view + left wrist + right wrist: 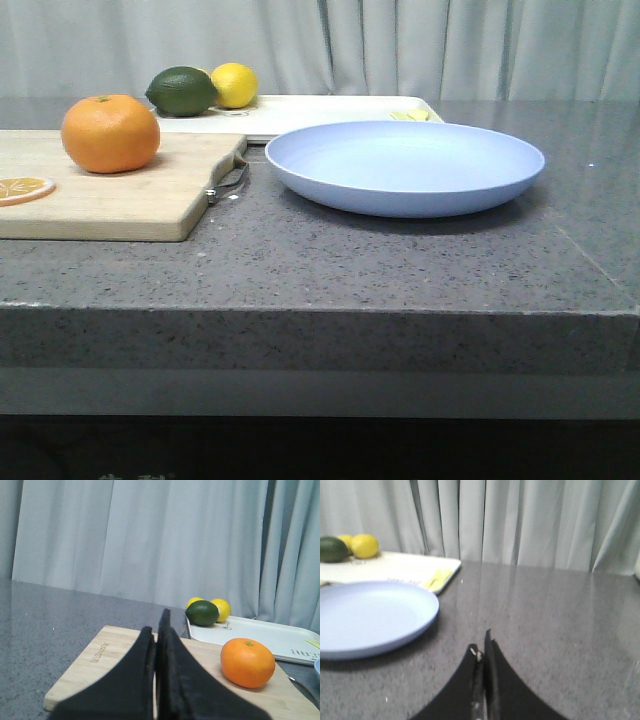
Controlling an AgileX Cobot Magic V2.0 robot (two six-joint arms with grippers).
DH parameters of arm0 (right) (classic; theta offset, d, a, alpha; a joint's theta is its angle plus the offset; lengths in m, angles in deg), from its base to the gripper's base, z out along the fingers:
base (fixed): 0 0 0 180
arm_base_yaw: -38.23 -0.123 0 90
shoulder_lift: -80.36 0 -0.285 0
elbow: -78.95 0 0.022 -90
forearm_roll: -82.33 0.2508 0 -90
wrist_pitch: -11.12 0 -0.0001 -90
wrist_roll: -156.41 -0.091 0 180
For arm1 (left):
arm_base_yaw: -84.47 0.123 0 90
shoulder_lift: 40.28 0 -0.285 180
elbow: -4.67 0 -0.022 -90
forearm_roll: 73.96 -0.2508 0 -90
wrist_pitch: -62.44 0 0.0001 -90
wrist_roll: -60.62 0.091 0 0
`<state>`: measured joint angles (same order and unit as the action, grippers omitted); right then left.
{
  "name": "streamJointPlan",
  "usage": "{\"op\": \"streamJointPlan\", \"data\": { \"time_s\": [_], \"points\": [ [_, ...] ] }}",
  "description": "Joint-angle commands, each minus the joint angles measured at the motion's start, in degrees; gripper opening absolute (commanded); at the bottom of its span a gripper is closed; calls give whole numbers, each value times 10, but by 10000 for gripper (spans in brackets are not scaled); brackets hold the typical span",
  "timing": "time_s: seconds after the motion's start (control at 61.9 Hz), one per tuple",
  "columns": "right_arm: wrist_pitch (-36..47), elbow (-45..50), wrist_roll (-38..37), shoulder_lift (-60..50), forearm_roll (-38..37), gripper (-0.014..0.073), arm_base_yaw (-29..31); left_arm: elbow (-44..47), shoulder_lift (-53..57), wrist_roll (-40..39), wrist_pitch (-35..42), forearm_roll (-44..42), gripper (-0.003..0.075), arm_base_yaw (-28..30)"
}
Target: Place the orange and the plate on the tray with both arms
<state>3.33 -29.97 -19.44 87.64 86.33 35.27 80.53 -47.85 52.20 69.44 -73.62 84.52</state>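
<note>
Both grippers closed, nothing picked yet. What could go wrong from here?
1. The orange sits loose on the cutting board; being round, it may roll off if the left gripper nudges it.
2. The plate is wide, shallow and flat on the counter, so the right gripper may struggle to get under its rim.
3. The tray already holds a lime and lemon, and space may be tight.

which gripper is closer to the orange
Left. The left gripper hangs shut in front of the cutting board with the orange; the right gripper sits to the right of the plate.
</note>
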Motion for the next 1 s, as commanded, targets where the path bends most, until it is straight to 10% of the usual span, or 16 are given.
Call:
{"op": "streamJointPlan", "data": {
  "time_s": [0.0, 0.404, 0.711, 0.873, 0.986],
  "points": [
    [43, -63, 3, 11, 3, -60, 0, -46, 3, -5, 40, -19, -18, 1],
    [-45, -318, 2, 298, 13, -59, 0, -299, -268, 1, -126, -58, -18, 1],
    [-46, -346, 2, 367, 13, -41, 0, -340, -380, 1, -99, -75, -17, 1],
    [-46, -346, 2, 367, 13, 198, 0, -337, -380, 1, -98, -72, 48, 1],
    [-47, -346, 2, 367, 13, 462, 0, -337, -380, 1, -97, -72, 271, 1]
  ]
}}
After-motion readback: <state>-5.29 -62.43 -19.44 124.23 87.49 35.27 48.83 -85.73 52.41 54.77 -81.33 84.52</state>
